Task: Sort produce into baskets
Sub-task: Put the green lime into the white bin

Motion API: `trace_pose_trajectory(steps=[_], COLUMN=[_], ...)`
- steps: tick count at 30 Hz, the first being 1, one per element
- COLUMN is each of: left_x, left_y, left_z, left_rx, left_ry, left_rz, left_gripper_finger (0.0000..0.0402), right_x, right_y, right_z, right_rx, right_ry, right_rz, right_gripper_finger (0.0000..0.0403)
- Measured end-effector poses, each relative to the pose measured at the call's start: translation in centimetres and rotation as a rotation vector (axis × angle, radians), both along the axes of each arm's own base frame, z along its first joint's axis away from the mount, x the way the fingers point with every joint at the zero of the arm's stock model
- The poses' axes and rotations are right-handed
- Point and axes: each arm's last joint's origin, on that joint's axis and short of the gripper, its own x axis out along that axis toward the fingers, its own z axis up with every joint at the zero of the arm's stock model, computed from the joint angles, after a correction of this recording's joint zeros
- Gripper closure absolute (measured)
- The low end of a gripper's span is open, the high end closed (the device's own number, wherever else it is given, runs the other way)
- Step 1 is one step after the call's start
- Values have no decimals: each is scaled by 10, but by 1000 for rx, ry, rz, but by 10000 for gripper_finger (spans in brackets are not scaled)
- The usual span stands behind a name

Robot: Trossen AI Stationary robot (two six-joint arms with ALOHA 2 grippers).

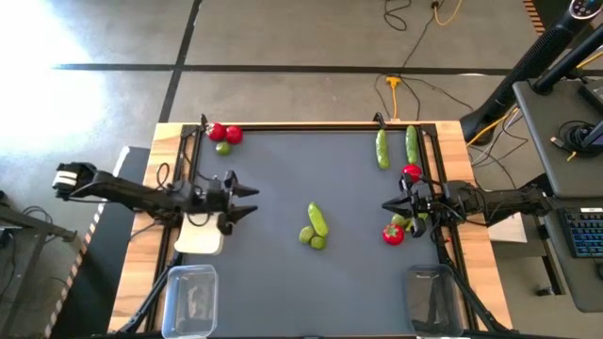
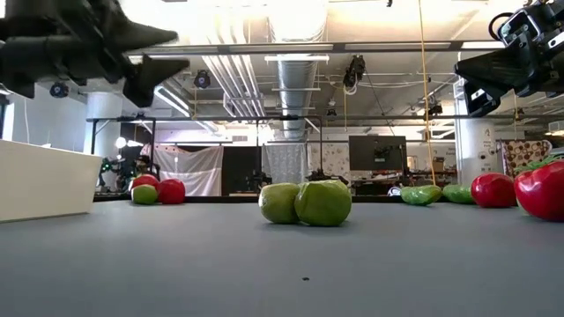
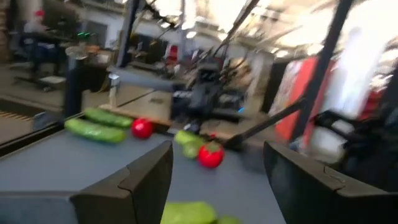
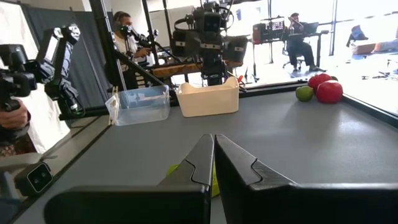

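Note:
Mid-table lie a green cucumber [image 1: 317, 219] and two limes [image 1: 311, 239], which show as round green pieces [image 2: 307, 202] in the low view. Two red pieces [image 1: 224, 134] and a lime [image 1: 223, 148] sit at the far left. Two cucumbers [image 1: 396, 147] lie at the far right, with a red piece [image 1: 412, 172] beside them. Another red piece [image 1: 393, 234] lies just nearer than my right gripper [image 1: 386, 205], which is shut and held level above the table. My left gripper [image 1: 250, 201] is open above the table's left part, nothing between its fingers [image 3: 146, 180].
A white tray [image 1: 200, 240] sits under my left arm. One clear tub [image 1: 190, 299] stands at the near left corner, another [image 1: 429, 299] at the near right. People [image 4: 127, 31] show in the room beyond the table. The dark mat [image 1: 283, 282] near the front is bare.

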Motion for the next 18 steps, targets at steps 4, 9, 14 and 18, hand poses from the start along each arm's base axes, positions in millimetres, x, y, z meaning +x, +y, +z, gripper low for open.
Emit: trace_pose_trajectory(steps=[4,9,14,18], left_x=[13,35,66,93], left_y=[2,4,-2,-11], left_z=[-10,-18,-29,-40], left_rx=[33,83,118,90], left_ry=[95,173,273,328], left_rz=[120,240,126,-30], left_gripper_finger=[169,169,169,169], right_x=[0,0,0,0], right_y=[0,0,0,0], right_z=[0,0,0,0], right_rx=[0,0,0,0], right_ry=[1,1,0,0], right_rz=[0,0,0,0], right_gripper_finger=[394,394,394,394])
